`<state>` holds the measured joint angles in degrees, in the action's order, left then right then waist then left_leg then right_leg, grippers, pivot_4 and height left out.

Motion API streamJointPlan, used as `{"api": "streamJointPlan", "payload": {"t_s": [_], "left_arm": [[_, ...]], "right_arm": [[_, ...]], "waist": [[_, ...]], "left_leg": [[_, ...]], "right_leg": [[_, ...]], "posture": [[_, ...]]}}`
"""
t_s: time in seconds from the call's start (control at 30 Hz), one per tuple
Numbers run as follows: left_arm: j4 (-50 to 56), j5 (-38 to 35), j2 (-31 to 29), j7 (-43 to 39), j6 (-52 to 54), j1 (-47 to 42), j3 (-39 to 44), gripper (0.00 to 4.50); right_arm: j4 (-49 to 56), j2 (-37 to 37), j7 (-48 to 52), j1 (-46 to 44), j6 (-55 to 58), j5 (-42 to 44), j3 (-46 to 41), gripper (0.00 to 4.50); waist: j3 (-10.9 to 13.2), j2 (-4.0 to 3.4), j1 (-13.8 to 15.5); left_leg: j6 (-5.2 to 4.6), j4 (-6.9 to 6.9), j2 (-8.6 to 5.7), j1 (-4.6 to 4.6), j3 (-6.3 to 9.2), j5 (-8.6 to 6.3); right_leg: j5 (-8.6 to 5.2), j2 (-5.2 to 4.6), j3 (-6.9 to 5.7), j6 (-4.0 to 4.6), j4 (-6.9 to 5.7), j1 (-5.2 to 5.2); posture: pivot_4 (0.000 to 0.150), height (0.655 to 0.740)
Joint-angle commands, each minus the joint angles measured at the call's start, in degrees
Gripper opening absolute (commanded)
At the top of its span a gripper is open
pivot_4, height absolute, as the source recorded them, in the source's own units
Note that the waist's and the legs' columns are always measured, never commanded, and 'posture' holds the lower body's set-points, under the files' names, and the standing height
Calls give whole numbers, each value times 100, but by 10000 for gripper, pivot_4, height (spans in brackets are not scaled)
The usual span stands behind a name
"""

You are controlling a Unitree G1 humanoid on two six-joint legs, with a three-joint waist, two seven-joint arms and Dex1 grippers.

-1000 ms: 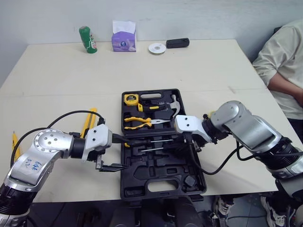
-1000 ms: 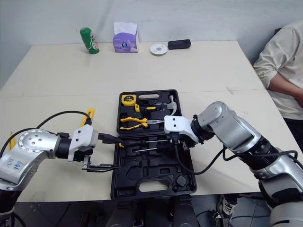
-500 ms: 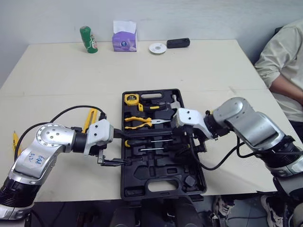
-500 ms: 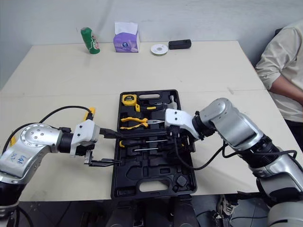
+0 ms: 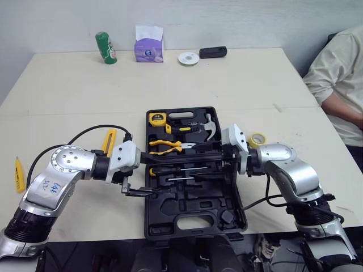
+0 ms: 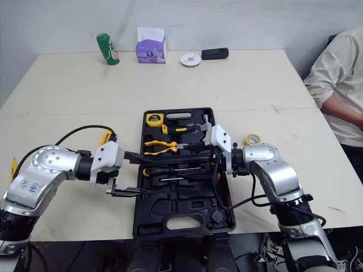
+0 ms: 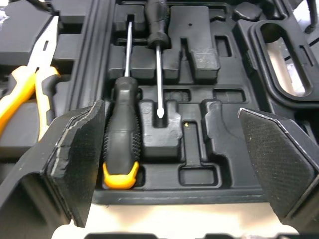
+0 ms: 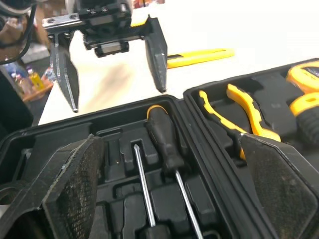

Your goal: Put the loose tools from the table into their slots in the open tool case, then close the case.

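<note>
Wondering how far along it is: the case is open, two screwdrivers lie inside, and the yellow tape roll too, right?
Not quite: the yellow tape roll lies on the table, right of the case, as the right eye view shows. The case is open, with two screwdrivers inside.

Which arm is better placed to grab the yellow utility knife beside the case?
Left: the left gripper, jaws open, is at the black tool case's left edge by the yellow utility knife; the right gripper sits opposite.

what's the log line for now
left gripper: open, case left edge | right gripper: open, case right edge | screwdrivers: slotted | utility knife, tape roll: loose
</note>
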<state>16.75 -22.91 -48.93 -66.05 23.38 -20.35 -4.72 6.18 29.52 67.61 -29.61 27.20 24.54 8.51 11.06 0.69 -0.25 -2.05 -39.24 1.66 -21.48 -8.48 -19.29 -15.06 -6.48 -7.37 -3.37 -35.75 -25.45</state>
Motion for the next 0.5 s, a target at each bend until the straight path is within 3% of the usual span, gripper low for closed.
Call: {"api": "streamJointPlan", "payload": {"t_s": [0.03, 0.13, 0.17, 0.23, 0.5], "left_arm": [[89, -34, 22, -35, -31, -125, 45, 45000], [94, -31, 70, -21, -2, -184, 8, 45000], [97, -32, 84, -16, 10, -199, 1, 45000], [128, -33, 116, 5, 48, -226, -18, 45000], [277, -77, 158, 54, 199, -265, -26, 45000]], "right_arm": [[-84, -51, 171, 34, -312, 106, -54, 27301], [-207, -30, 276, 38, -532, -9, 44, 13191], [-228, -25, 309, 43, -612, -43, 64, 5964], [-234, 7, 362, 56, -691, -103, 130, 527], [-686, 223, 523, 198, -1220, -588, 405, 527]], "waist": [[0, 0, 1], [0, 0, 3], [0, 0, 4], [0, 0, 4], [0, 1, 5]], "left_leg": [[1, 0, 1, 0, 0, 0], [1, 0, 1, 1, 0, 0], [1, 0, 0, 1, 0, 0], [1, 0, 0, 1, 0, 1], [1, -2, -1, 2, 0, 1]], "right_leg": [[0, 0, 1, 1, -1, 0], [-1, 0, 3, 1, -2, 0], [0, 0, 3, 1, -2, 0], [-1, 0, 3, 1, -2, 0], [0, 0, 3, 1, -3, 1]], "posture": [[1500, 7278], [1500, 7278], [1500, 7278], [1500, 7278], [1500, 7278]]}}
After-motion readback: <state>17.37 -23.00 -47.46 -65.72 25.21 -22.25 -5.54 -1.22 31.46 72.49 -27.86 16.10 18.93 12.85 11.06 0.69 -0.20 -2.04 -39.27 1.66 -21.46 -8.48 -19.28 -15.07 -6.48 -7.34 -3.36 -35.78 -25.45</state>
